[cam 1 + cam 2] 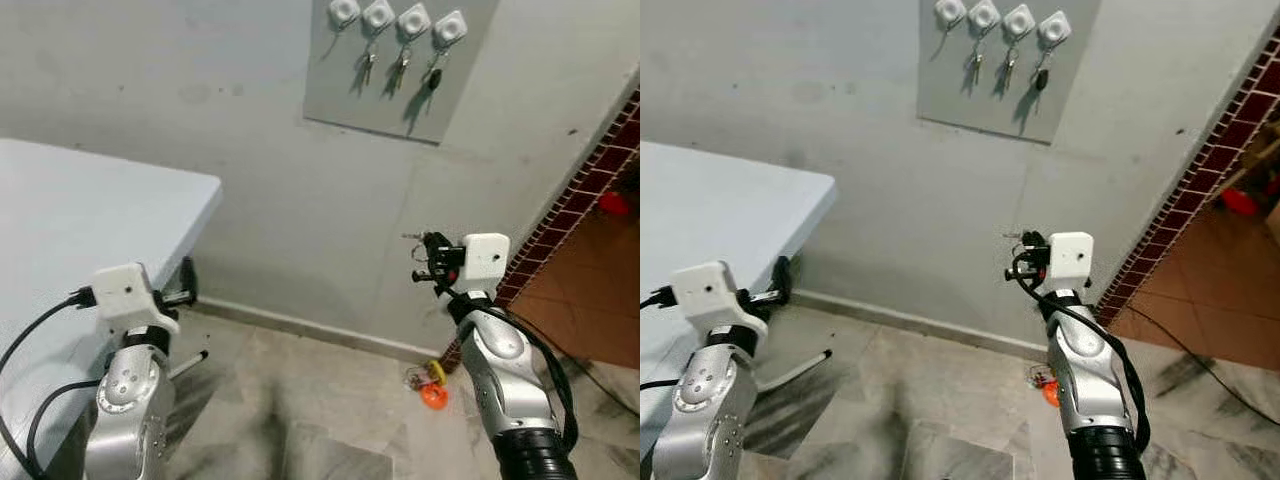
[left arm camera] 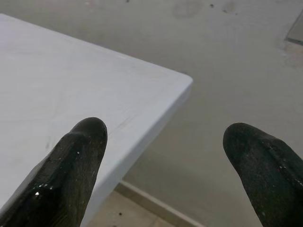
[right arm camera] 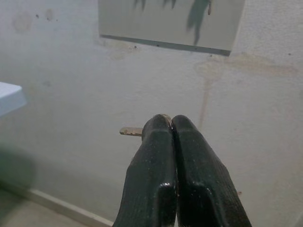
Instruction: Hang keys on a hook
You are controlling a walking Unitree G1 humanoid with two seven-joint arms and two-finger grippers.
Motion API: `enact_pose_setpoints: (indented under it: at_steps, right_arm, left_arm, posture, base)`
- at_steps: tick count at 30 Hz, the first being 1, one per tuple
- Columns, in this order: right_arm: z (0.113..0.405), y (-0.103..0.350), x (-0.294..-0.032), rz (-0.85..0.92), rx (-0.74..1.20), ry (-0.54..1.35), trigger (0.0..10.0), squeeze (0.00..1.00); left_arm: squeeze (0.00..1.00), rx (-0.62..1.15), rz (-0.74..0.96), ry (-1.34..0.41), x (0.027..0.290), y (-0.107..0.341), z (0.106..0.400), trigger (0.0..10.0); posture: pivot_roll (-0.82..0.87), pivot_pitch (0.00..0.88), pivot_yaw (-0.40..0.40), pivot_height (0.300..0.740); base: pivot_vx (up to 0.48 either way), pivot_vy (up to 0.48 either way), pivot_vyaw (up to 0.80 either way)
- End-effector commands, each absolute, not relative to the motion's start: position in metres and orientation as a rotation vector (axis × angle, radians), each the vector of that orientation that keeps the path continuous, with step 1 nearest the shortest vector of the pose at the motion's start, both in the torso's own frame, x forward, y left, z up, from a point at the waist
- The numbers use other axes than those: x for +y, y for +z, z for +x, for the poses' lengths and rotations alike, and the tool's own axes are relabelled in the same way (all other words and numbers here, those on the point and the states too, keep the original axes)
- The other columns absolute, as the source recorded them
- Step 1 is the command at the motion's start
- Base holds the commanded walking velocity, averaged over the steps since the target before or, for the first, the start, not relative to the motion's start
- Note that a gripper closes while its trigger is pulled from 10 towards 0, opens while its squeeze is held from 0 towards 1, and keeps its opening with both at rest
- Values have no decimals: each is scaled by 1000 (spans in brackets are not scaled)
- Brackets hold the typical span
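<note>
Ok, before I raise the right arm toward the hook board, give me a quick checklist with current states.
1. Key held: ok. The right gripper is shut on a key; its tip sticks out beside the fingers.
2. Free hook: ok. The leftmost hook on the board carries no keys; the other three do.
3. Gripper height: not ok. The right gripper sits well below the board and must rise.
4. Key ring ready to slip over the hook: cannot tell. A ring or wire shows by the fingers, its opening unclear.
5. Left gripper out of the way: ok. It is open, by the white table.
6. Floor: not ok. An orange-and-yellow item lies by the wall.
</note>
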State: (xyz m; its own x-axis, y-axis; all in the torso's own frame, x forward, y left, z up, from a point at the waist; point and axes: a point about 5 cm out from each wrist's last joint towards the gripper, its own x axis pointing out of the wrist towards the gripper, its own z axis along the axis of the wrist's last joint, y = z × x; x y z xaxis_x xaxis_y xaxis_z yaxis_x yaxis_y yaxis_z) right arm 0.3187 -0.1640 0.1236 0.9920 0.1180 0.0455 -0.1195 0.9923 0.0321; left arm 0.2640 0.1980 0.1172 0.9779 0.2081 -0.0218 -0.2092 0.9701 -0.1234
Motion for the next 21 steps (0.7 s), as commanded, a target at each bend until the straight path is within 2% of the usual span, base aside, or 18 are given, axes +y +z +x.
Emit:
enact_pose_setpoints:
  at_steps: [1, 12, 15, 21]
  right_arm:
    - [320, 130, -172, 41, -52, 83, 10000, 0]
    - [319, 126, -174, 97, 0, 35, 10000, 0]
    - [312, 127, -174, 94, -41, 48, 10000, 0]
    - [309, 127, -176, 96, -38, 37, 10000, 0]
  left_arm:
    - [0, 2, -123, 193, 192, 121, 266, 10000]
    - [0, 8, -118, 170, 188, 122, 268, 10000]
    - [0, 9, -110, 139, 187, 123, 272, 10000]
    - [0, 7, -119, 126, 186, 125, 275, 10000]
  posture:
    - [10, 61, -65, 740]
    - [-5, 63, -42, 740]
    - [-26, 65, -16, 740]
    - [-28, 66, -12, 740]
  base:
    - [0, 0, 0]
    - [0, 0, 0]
    - [0, 0, 0]
    - [0, 0, 0]
